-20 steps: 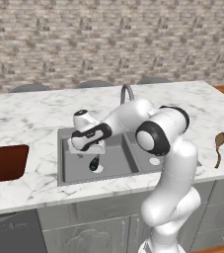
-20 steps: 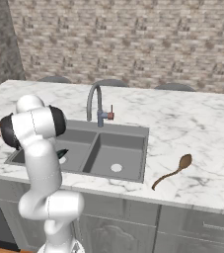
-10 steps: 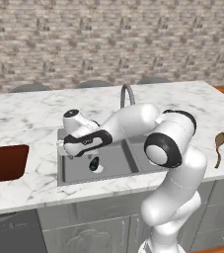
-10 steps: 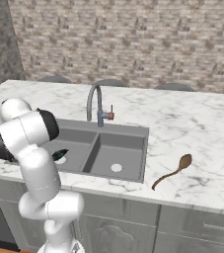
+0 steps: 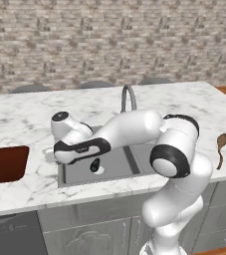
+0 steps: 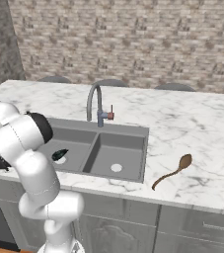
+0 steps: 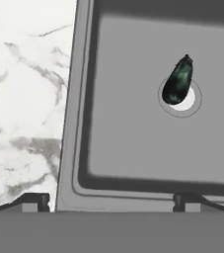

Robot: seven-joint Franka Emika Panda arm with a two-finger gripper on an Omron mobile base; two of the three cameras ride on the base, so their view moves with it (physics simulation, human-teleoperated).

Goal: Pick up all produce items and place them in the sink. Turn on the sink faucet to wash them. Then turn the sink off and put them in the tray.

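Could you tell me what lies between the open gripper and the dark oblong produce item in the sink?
In the hand view, nothing but bare grey sink floor and its near rim separates the gripper from the dark oblong produce item, which lies over the drain.

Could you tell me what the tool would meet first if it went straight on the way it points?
Probably the grey matte double-basin sink, at its left rim; depth is unclear. The open tool holds nothing.

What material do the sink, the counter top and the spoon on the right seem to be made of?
The sink looks like matte grey composite or coated metal: flat even grey, no shine. The counter top looks like polished marble or a marble imitation: white with grey veins. The spoon looks like wood: plain brown with a dull finish. All is rendered, so these are only appearances.
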